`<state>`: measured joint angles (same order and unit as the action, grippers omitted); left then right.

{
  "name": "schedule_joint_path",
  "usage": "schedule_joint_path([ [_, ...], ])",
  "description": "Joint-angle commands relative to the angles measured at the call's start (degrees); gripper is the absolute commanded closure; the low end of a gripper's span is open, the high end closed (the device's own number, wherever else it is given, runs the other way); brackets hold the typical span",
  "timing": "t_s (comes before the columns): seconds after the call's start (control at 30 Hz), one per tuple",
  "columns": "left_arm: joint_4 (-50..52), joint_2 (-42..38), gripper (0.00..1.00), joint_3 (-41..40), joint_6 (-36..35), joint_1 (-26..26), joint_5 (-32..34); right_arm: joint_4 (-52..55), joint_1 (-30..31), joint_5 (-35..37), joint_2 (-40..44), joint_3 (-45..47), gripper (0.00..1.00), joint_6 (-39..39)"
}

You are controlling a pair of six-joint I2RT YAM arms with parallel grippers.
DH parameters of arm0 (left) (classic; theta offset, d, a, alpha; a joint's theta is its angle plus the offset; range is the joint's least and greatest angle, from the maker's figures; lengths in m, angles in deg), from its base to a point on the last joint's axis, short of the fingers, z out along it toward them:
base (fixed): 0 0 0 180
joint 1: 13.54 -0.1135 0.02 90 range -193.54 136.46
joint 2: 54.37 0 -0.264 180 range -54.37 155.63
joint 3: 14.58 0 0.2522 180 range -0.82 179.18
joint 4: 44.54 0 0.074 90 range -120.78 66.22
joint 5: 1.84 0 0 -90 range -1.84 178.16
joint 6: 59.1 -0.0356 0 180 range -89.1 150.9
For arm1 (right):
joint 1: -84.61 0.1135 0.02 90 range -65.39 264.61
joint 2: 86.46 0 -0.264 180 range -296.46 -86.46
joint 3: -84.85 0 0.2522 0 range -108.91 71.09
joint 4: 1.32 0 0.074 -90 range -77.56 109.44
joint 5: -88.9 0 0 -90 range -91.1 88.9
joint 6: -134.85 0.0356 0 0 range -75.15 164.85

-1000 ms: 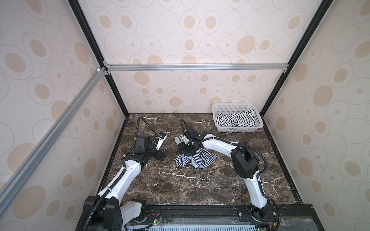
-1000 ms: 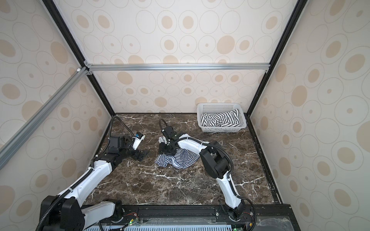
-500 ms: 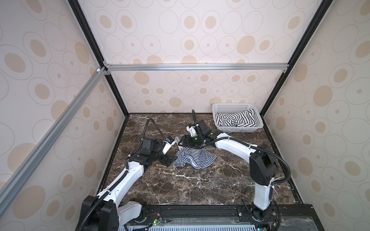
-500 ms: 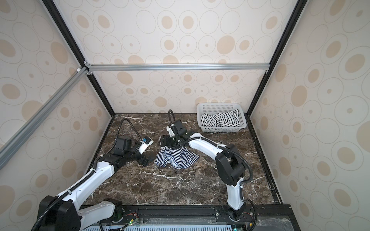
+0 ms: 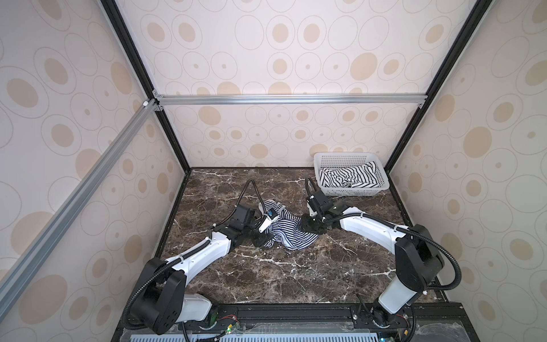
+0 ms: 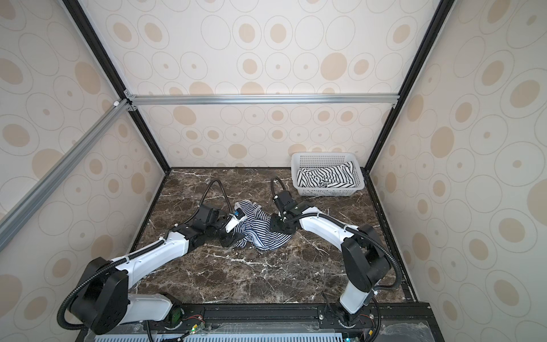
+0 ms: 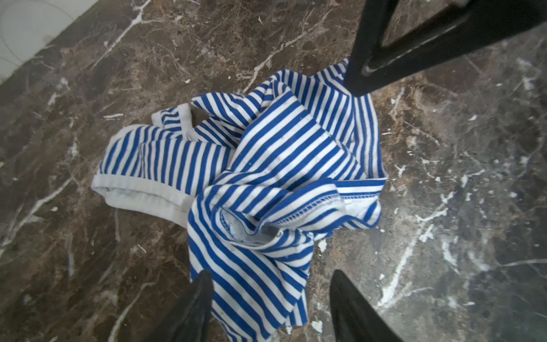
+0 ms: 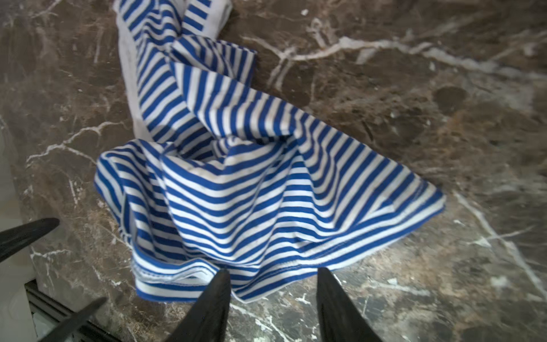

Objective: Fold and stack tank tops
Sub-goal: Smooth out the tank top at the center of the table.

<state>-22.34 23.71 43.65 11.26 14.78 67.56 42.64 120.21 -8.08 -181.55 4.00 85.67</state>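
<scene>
A crumpled tank top [image 5: 285,234] [image 6: 260,232] with dense blue-and-white stripes lies mid-table in both top views. My left gripper [image 5: 260,240] [image 7: 270,278] is at its left edge, jaws apart, with a flap of the cloth [image 7: 260,183] lying between them. My right gripper [image 5: 307,227] [image 8: 272,272] is low at the cloth's right edge, open, with the hem [image 8: 266,263] just between its fingertips. Neither grips the cloth. The other tank top [image 5: 349,177] [image 6: 325,176], white with wider black stripes, lies bunched in the basket.
The white perforated basket [image 5: 346,155] [image 6: 322,154] stands in the back right corner of the brown marble table [image 5: 281,275]. Patterned walls close in three sides. The right gripper's fingers [image 7: 364,77] show in the left wrist view, close across the cloth.
The right gripper has crossed from the cloth's left end to its right edge and come down. The left gripper has moved right onto the cloth's left edge. Both jaws have narrowed.
</scene>
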Motion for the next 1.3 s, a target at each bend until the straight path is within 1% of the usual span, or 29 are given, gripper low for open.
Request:
schedule_joint_path([
  [0.0, -0.57, 3.51, 0.54, 5.12, -0.98, 1.24, 0.38, 1.51, -0.91, 3.10, 3.34, 1.67, 0.53, 0.41],
  [0.07, 1.36, 5.78, 0.59, 7.01, -1.44, 1.69, -0.31, 1.78, -1.51, 3.39, 4.00, 2.46, 0.54, 0.40],
  [0.27, 2.64, 8.29, 0.58, 8.26, -2.15, 2.63, 0.35, 2.41, -3.63, 3.90, 5.00, 3.40, 0.54, -0.13],
  [0.37, 3.76, 7.95, 0.55, 8.32, -2.50, 2.73, 0.84, 2.50, -4.21, 3.82, 4.75, 3.37, 0.50, -0.42],
  [0.6, 4.08, 6.32, 0.54, 6.81, -3.56, 2.71, 1.05, 1.85, -4.48, 3.46, 2.31, 2.80, 0.50, -0.74],
  [0.63, 3.87, 6.75, 0.55, 6.69, -3.65, 2.71, 1.54, 1.63, -4.48, 3.31, 1.91, 2.80, 0.50, -0.78],
  [0.67, 3.77, 7.30, 0.58, 6.69, -3.78, 2.71, 2.10, 1.53, -4.57, 3.29, 1.61, 2.62, 0.50, -0.78],
  [0.7, 3.60, 7.67, 0.64, 6.82, -3.83, 2.71, 2.55, 1.43, -4.66, 3.22, 1.28, 2.58, 0.51, -0.82],
  [0.73, 3.12, 7.99, 0.68, 6.74, -3.75, 2.71, 3.14, 1.28, -4.79, 3.16, 1.07, 2.57, 0.52, -0.91],
  [0.8, 2.52, 8.26, 0.68, 6.67, -3.73, 2.73, 3.75, 1.01, -5.08, 3.10, 0.58, 2.49, 0.54, -0.95],
  [0.9, 2.45, 8.81, 0.69, 7.06, -3.73, 2.80, 3.82, 0.74, -5.84, 2.85, -0.56, 2.31, 0.54, -1.31],
  [1.1, 4.77, 9.76, 0.68, 7.86, -4.18, 2.97, 1.83, 1.59, -6.50, 3.34, -4.06, 0.81, 0.49, -2.57],
  [1.27, 3.87, 10.21, 0.66, 6.99, -4.35, 3.24, 2.75, 1.96, -6.50, 4.45, -6.18, 0.21, 0.48, -3.18],
])
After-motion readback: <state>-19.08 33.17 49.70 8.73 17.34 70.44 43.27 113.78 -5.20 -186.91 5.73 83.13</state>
